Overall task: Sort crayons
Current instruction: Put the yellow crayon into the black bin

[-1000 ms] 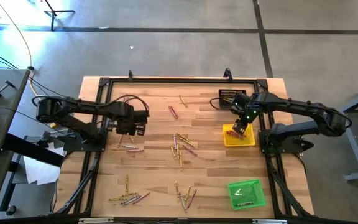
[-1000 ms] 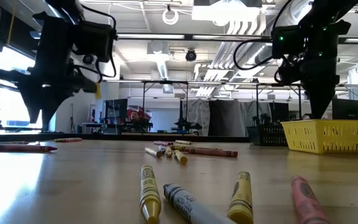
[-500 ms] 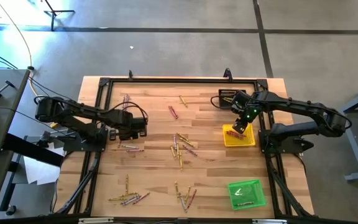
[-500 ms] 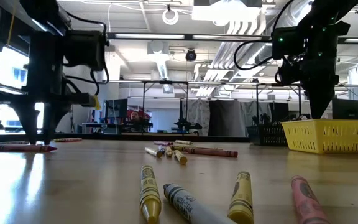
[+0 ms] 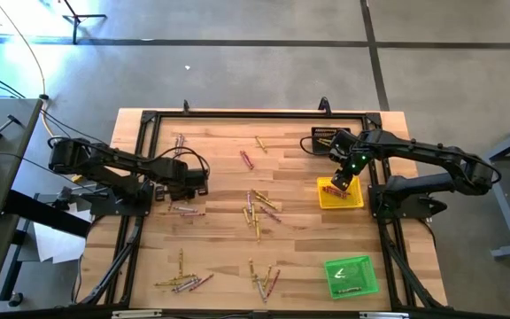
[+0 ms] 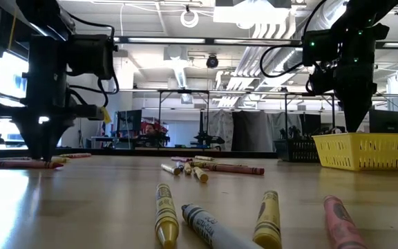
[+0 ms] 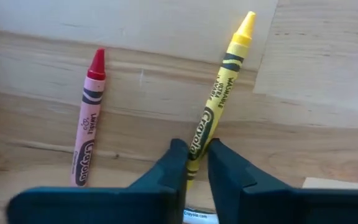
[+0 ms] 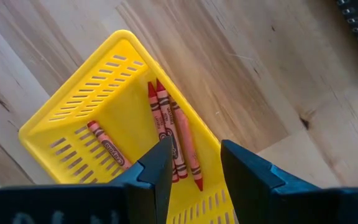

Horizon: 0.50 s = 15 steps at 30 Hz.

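1. My left gripper [image 7: 196, 163] pinched a yellow crayon [image 7: 219, 96] on the table [image 5: 220, 239].
2. My right gripper [image 8: 191, 163] hung open, empty, over the yellow tray [image 8: 73, 109].
3. Few crayons trayed; most loose crayons [image 5: 259, 208] remained.

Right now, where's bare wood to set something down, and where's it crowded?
Free: the stretch between the yellow tray and green tray, and the patch between the left gripper and the centre crayon cluster. Crowded: the centre cluster and the near-edge crayons.

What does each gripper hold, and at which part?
The left gripper pinches the yellow wax crayon near its blunt rear end. The right gripper, open above the yellow slotted plastic tray, holds nothing.
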Available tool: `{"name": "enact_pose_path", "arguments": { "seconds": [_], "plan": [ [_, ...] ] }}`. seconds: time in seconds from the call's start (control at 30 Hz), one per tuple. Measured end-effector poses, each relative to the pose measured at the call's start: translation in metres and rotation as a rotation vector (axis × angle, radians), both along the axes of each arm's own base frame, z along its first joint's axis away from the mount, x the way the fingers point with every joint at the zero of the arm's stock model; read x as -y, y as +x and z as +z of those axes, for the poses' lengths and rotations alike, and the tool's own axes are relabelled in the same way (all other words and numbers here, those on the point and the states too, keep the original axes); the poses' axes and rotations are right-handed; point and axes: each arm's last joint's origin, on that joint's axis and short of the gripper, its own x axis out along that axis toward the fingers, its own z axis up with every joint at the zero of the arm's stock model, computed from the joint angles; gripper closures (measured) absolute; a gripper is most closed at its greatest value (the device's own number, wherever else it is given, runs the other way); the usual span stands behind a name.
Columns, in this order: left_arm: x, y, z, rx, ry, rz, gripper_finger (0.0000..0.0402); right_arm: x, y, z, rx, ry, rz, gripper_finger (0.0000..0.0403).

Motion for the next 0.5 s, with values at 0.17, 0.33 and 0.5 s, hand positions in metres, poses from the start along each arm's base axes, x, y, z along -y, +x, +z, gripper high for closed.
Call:
{"name": "enact_pose_path", "arguments": {
  "seconds": [0.17, 0.33, 0.5],
  "plan": [
    [0.0, 0.0, 0.0, 0.001, 0.002, -0.018, 0.0395, 0.0, 0.0, 0.0, 0.0, 0.001, 0.0, 0.0279],
    [-0.001, 0.005, 0.003, 0.026, 0.015, -0.057, 0.0398, 0.0, -0.001, 0.007, -0.018, 0.01, 0.006, 0.0279],
    [-0.007, 0.027, 0.021, 0.159, 0.122, -0.112, 0.0399, 0.005, 0.006, 0.037, 0.015, -0.055, 0.013, 0.0279]
  ]
}}
